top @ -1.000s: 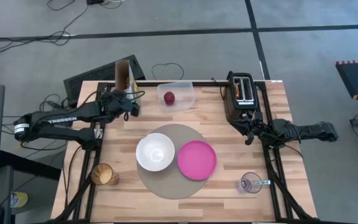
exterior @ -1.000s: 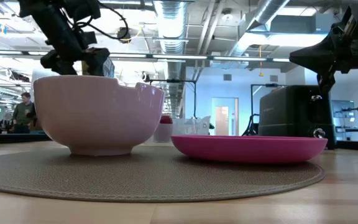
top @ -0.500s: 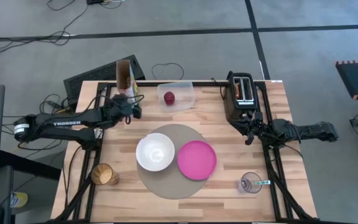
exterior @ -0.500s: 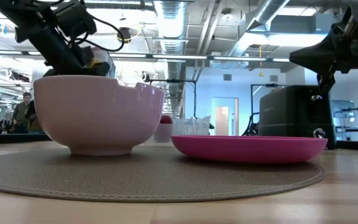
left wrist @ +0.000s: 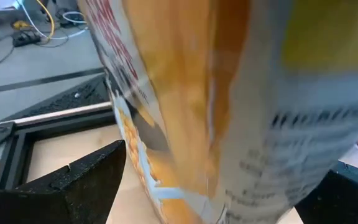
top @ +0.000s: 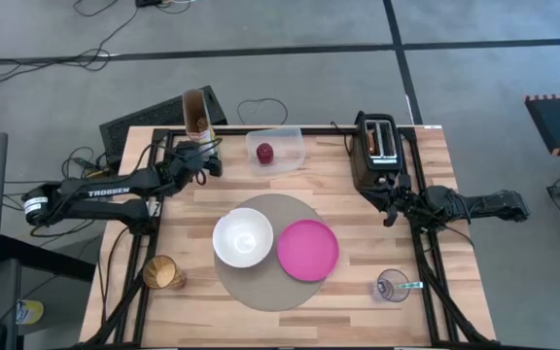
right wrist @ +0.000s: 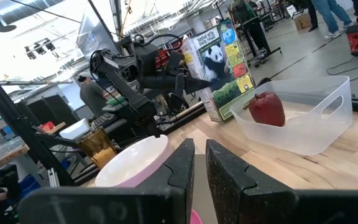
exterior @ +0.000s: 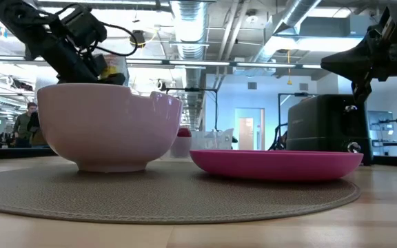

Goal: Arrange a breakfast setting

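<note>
Grey floor crossed by dark tape lines; cables laid there. Ceiling ducts lit brightly.

The round mat was grey-brown, with the white bowl and magenta plate on it. The apple was dark red inside a clear tub. The toaster was black. The cereal box carried a black-and-white panda on green, with yellow and orange panels.
</note>
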Motion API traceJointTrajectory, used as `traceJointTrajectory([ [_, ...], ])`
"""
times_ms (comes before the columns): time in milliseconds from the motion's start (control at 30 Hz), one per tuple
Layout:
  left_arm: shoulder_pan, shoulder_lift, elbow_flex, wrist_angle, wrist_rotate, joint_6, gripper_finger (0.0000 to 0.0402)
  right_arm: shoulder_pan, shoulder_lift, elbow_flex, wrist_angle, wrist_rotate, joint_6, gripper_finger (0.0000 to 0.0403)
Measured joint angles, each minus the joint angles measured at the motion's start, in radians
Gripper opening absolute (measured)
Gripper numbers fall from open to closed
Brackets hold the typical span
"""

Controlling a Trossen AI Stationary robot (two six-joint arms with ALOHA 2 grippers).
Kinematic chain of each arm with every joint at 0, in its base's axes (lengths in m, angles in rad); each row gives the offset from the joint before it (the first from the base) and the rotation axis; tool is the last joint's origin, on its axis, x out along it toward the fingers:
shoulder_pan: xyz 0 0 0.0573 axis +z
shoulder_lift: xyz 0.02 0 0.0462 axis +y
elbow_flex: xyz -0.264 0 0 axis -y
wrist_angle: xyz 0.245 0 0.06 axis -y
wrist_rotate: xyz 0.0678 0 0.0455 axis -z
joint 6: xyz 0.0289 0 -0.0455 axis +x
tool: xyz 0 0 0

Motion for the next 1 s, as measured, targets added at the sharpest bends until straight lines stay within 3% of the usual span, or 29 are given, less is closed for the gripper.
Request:
traceJointTrajectory([
  [200, 0.022, 0.092, 0.000, 0.059, 0.051, -0.006, 0.0378, 0.000, 0.000, 0.000, 0.000, 0.000, 0.000, 0.0070],
  [333, 0.022, 0.132, 0.000, 0.089, 0.052, -0.012, 0.0346, 0.000, 0.000, 0.000, 0.000, 0.000, 0.001, 0.0070],
  [767, 0.022, 0.140, 0.001, 0.094, 0.053, -0.011, 0.0128, 0.000, 0.000, 0.000, 0.000, 0.000, 0.003, 0.0070],
  [1000, 0.022, 0.127, 0.001, 0.080, 0.068, -0.003, 0.0021, 0.000, 0.000, 0.000, 0.003, 0.000, 0.155, 0.0070],
])
